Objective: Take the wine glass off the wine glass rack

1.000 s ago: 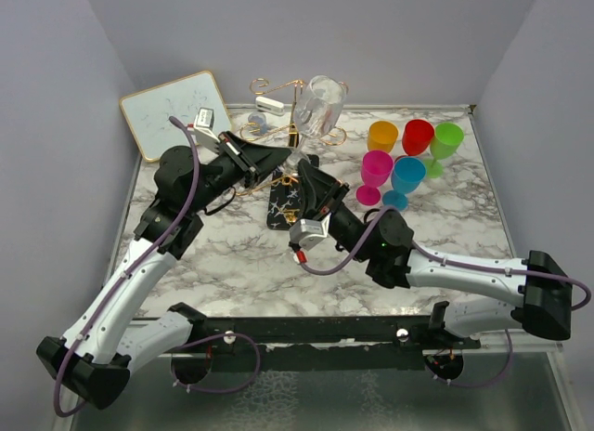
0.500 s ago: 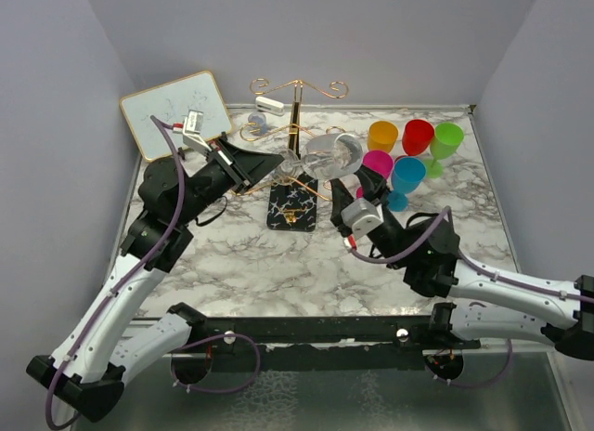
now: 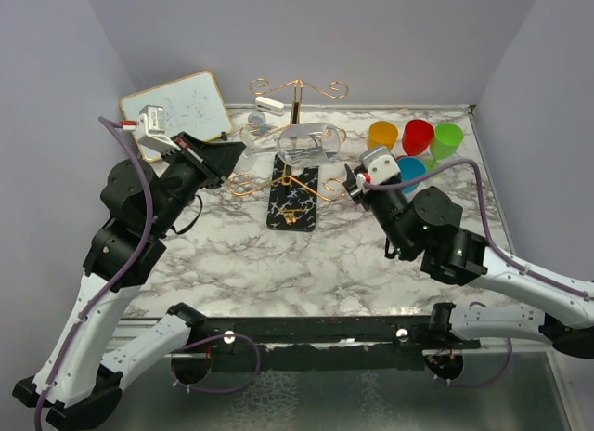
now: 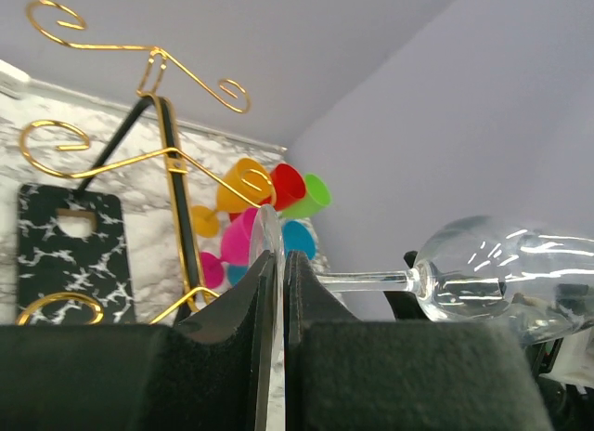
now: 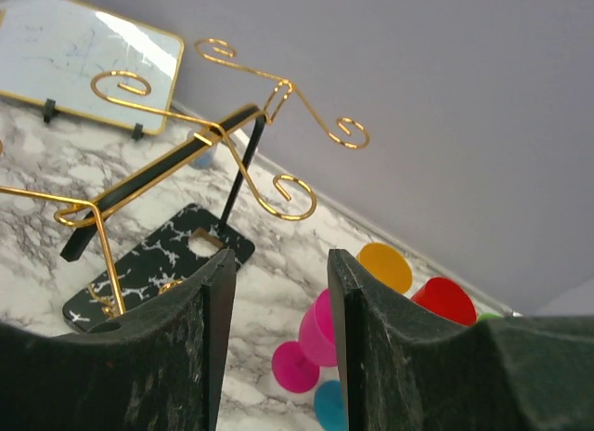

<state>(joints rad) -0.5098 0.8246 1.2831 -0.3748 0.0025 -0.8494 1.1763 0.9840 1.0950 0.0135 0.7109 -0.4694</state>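
Observation:
The clear wine glass (image 3: 306, 143) lies sideways in the air in front of the wine glass rack (image 3: 295, 106), a gold wire stand on a black veined base (image 3: 294, 199). My left gripper (image 3: 237, 152) is shut on the glass's round foot. In the left wrist view the foot's edge (image 4: 267, 236) is pinched between the jaws at my left gripper (image 4: 276, 259). The stem runs right to the bowl (image 4: 510, 273), beside the rack (image 4: 176, 171). My right gripper (image 3: 353, 181) stands open and empty to the right of the rack. Nothing lies between the jaws of my right gripper (image 5: 278, 264).
Several coloured plastic goblets (image 3: 413, 152) stand at the back right, the pink one (image 5: 320, 333) just beyond my right fingers. A small whiteboard (image 3: 176, 111) leans at the back left. A white object (image 3: 270, 104) lies by the back wall, behind the rack.
My left gripper has risen and drawn back to the left, carrying the glass from upright to sideways. My right gripper has opened and pulled away to the right of the rack.

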